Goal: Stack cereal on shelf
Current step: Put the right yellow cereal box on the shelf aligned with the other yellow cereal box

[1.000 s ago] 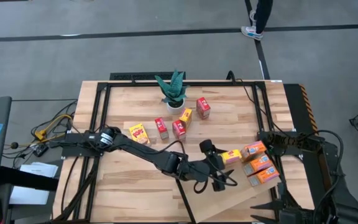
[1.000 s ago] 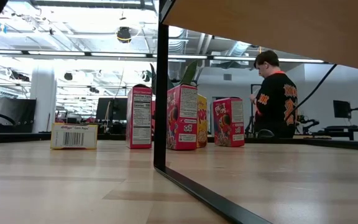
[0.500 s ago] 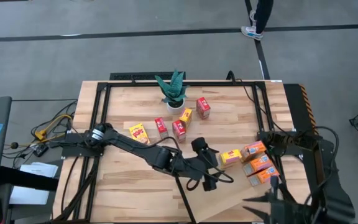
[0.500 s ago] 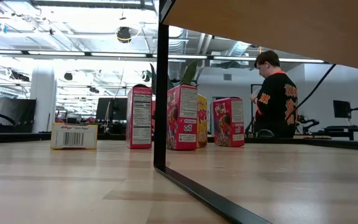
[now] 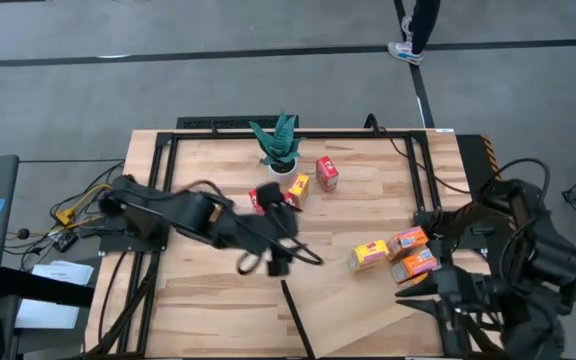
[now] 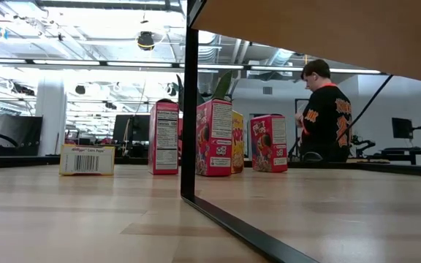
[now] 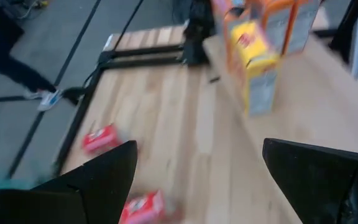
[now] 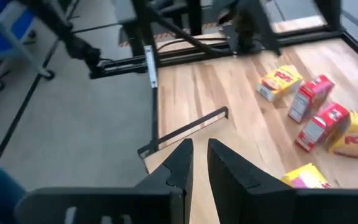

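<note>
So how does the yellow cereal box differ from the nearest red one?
The yellow cereal box lies flat, barcode showing; the red cereal box stands upright, printed face showing. The yellow one sits alone; the red one stands among other boxes. Both rest on the tabletop.

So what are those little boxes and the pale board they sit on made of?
The cereal boxes look like thin printed cardboard: sharp folded edges, colourful fronts, matte. The shelf seems smooth light wood, perhaps plywood, with faint grain and a dark edge.

A robotics lab: concrete floor (image 5: 268, 90), ceiling lights (image 6: 123, 66), monitors (image 6: 130, 128).
</note>
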Tool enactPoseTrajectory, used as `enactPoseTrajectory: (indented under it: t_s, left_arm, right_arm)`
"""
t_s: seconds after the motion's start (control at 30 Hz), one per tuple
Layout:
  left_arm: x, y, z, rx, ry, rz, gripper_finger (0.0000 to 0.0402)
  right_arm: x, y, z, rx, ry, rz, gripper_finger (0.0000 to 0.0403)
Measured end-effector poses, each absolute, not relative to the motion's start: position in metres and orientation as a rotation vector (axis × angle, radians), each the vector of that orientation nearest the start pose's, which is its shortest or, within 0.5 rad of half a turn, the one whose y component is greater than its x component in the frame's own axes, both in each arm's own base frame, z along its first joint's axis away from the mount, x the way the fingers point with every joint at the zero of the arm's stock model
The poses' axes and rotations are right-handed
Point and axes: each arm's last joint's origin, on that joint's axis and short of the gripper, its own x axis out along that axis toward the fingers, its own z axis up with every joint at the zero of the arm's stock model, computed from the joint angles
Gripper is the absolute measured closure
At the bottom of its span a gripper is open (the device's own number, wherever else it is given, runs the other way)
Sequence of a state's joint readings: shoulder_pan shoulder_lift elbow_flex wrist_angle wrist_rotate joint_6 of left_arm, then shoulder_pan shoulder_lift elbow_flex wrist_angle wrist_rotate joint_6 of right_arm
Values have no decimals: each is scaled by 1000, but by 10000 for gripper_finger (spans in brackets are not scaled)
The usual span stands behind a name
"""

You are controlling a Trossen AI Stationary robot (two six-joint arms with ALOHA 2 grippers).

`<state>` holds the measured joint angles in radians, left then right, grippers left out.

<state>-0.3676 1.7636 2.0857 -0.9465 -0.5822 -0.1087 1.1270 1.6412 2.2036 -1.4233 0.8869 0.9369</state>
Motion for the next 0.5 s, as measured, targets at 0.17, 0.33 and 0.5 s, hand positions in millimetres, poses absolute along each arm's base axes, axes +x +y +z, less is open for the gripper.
enactPoseTrajectory:
  t_s: [0.17, 0.33, 0.5]
  left_arm:
    - [303, -97, 442, 195, 693, 305, 62]
    - [284, -84, 402, 153, 703, 352, 62]
    - [274, -61, 351, 145, 703, 267, 62]
  right_arm:
    - [129, 238, 481, 186, 515, 9, 330]
    - [131, 250, 472, 156, 532, 2, 330]
    - [134, 257, 463, 102, 555, -16, 330]
